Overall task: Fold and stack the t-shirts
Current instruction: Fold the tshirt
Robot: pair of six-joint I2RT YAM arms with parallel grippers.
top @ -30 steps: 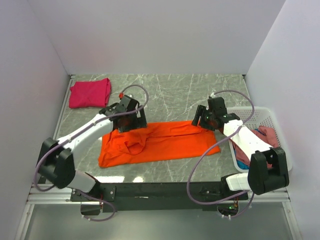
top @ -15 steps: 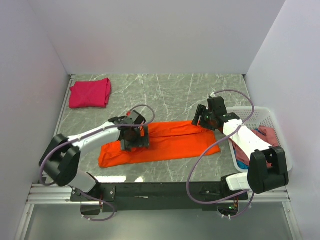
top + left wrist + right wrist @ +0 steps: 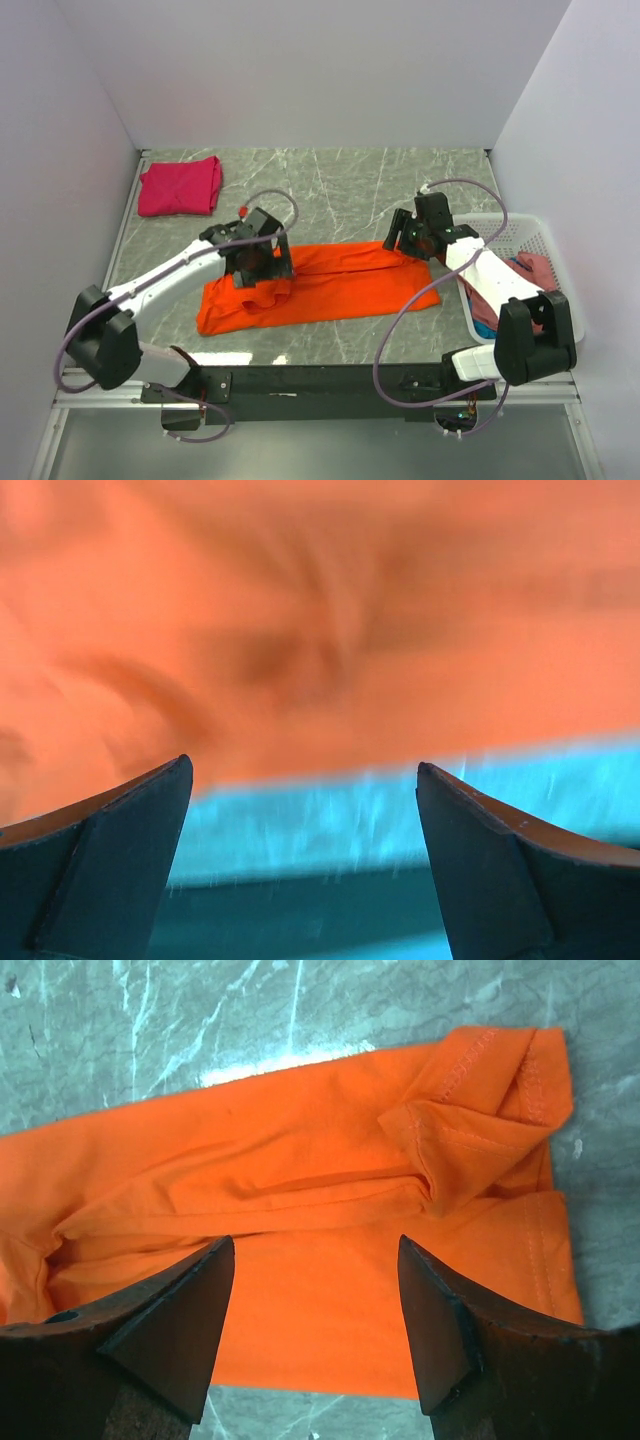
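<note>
Grey-green marbled tabletop (image 3: 350, 190), enclosed by plain white walls, is recorded as the work surface. An orange t-shirt (image 3: 340, 285) is found lying across the middle of it, folded lengthwise into a long band and rumpled toward its left end. A magenta t-shirt (image 3: 180, 187) is seen folded at the far left corner, well apart from the orange one. A white lattice basket (image 3: 525, 232) is placed at the right edge. A rose-pink t-shirt (image 3: 540, 268) is seen bunched inside it, partly hidden by the right arm.

The left gripper (image 3: 262, 265) is held over the left part of the orange t-shirt. Its jaws are spread to the full and nothing is gripped, though its wrist view is blurred. The right gripper (image 3: 403, 238) is held above the right end of the orange t-shirt, where a sleeve is doubled over. Its jaws are set well apart and nothing is caught between them.
</note>
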